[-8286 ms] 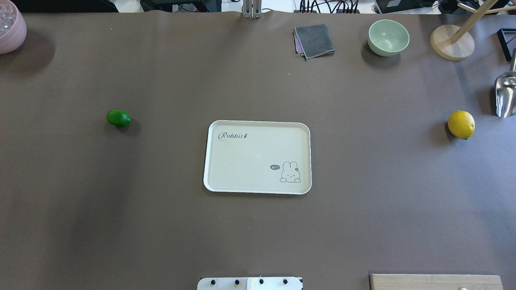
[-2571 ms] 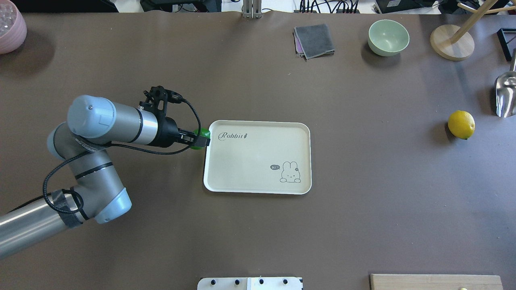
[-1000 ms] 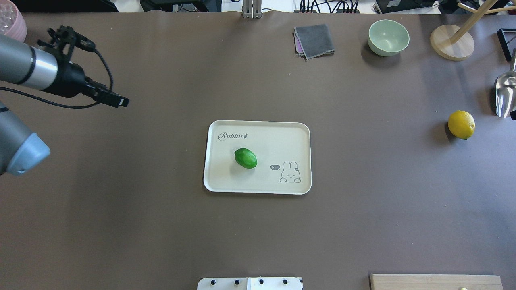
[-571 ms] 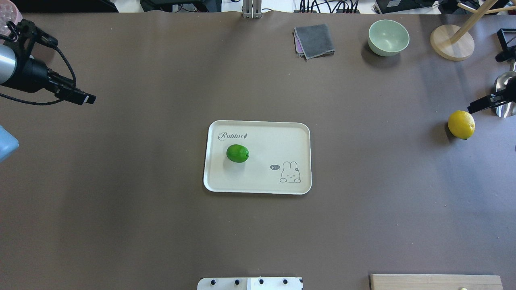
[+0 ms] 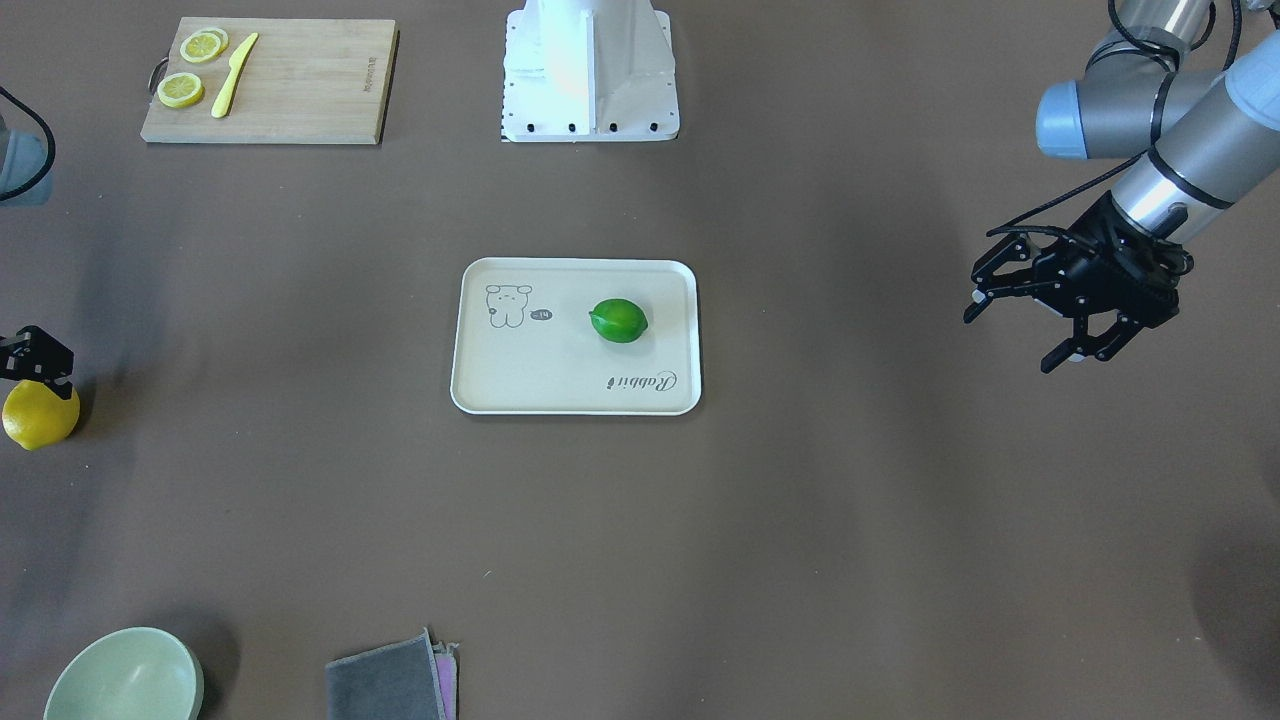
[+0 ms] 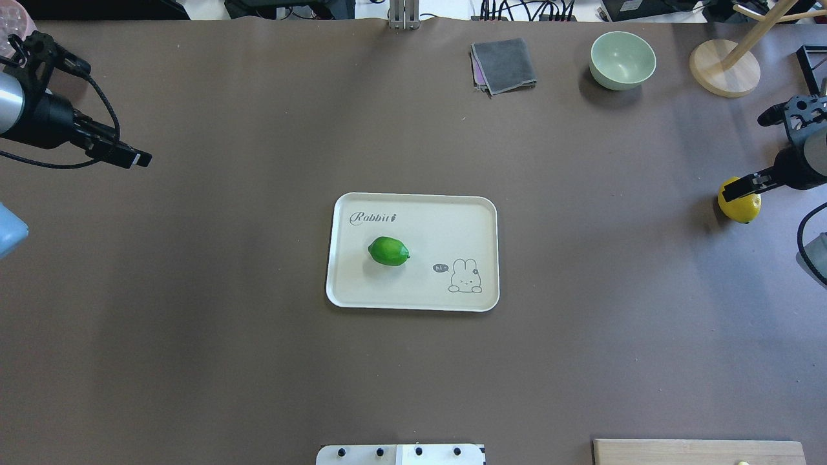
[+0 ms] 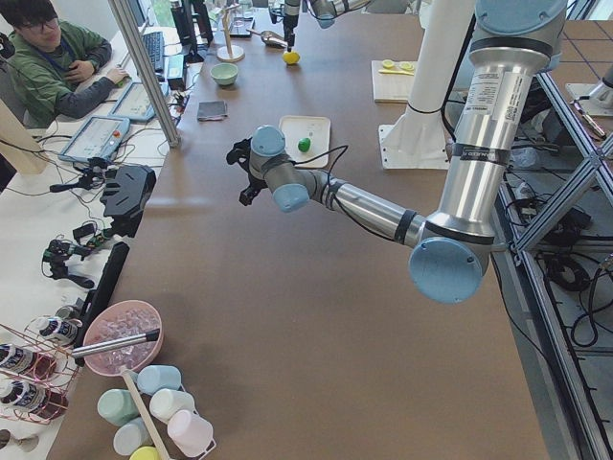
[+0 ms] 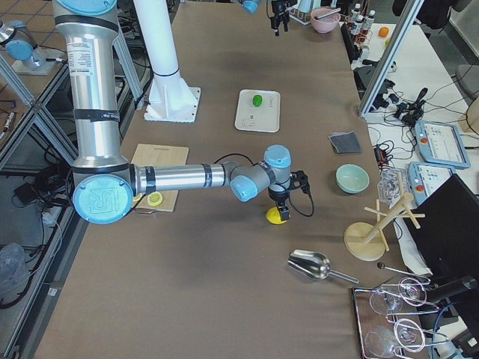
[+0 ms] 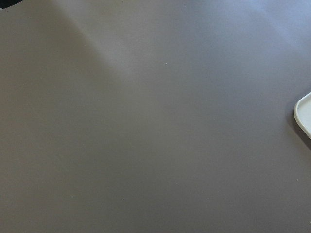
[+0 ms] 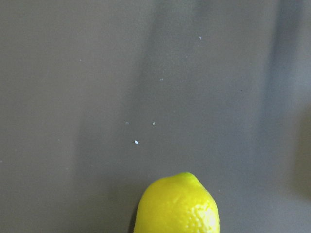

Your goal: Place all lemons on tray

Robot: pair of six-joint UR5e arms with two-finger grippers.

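Observation:
The glossy green lemon [image 6: 389, 251] lies on the cream tray [image 6: 413, 300], left of its middle; it also shows in the front view [image 5: 619, 321] on the tray [image 5: 560, 385]. The yellow lemon [image 6: 740, 208] sits on the table at the far right. My right gripper [image 6: 736, 188] hangs just over it, open; the right wrist view shows only the lemon [image 10: 177, 206] at its bottom edge, no fingers. My left gripper [image 5: 1015, 338] is open and empty, well away from the tray on its side of the table [image 6: 132, 157].
A bamboo cutting board [image 5: 265, 80] with lemon slices and a knife lies near the robot base. A green bowl [image 6: 622, 60], grey cloth [image 6: 504, 64] and wooden stand [image 6: 723, 68] line the far edge. A metal scoop [image 8: 310, 263] lies beyond the yellow lemon.
My left gripper carried the green lemon to the tray, let go and withdrew. The lemon rolled slightly on the tray. My right gripper came in and moved over the yellow lemon.

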